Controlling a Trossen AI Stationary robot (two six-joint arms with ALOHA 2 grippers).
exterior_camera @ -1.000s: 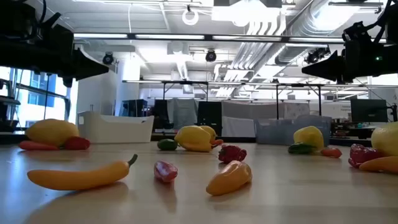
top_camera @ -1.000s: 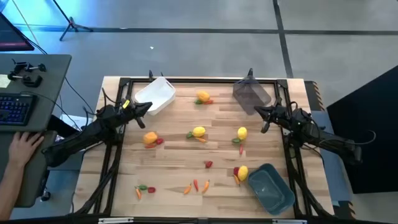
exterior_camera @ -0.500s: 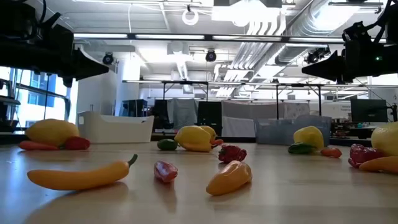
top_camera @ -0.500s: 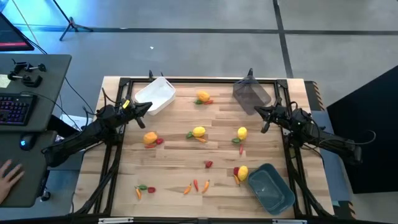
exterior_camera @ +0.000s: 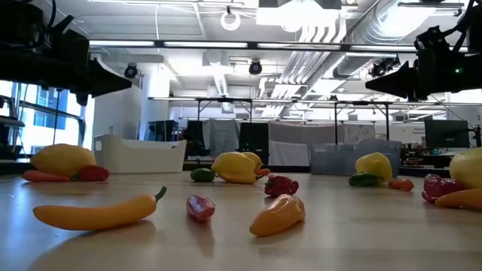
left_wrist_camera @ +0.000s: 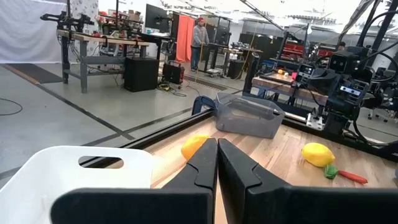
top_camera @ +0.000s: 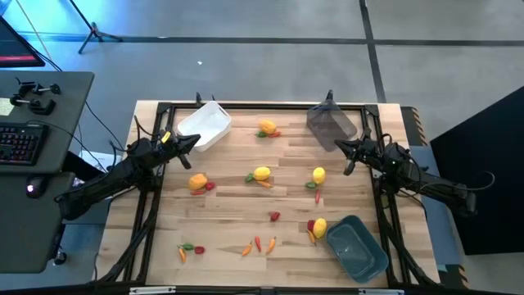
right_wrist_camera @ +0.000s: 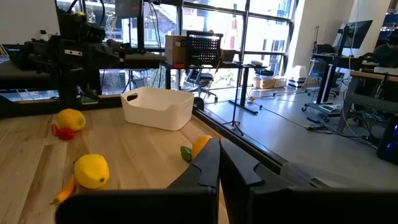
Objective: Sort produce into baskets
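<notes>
1. Nothing on the counter (top_camera: 229, 209) has moved in the last second; both arms and every piece lie as they did, and the only change is off to the side, where a person's hand seen by the keyboard desk (top_camera: 41, 98) a second ago is gone from view.
2. For the task, that means sorting has not begun: as far as the high view shows, all three baskets are empty and all the produce lies loose.
3. Left hand (top_camera: 193, 141) hangs at the counter's left side, fingers pressed together on nothing; the white basket (top_camera: 205, 125) sits just beyond its tip.
4. Right hand (top_camera: 339, 146) hangs at the right side, fingers likewise together and empty, with the grey basket (top_camera: 331, 124) just beside it and the blue-teal basket (top_camera: 357, 247) well in front of it.
5. Ahead of the left hand lies an orange fruit (top_camera: 196, 181) touching a small red piece (top_camera: 210, 186); a yellow lemon-like fruit (top_camera: 261, 173) lies between the two hands.
6. Thin carrot-like pieces (top_camera: 258, 244) lie far from both hands, each on its side, long axes probably running roughly front to back, though their tips are too small to read.
</notes>
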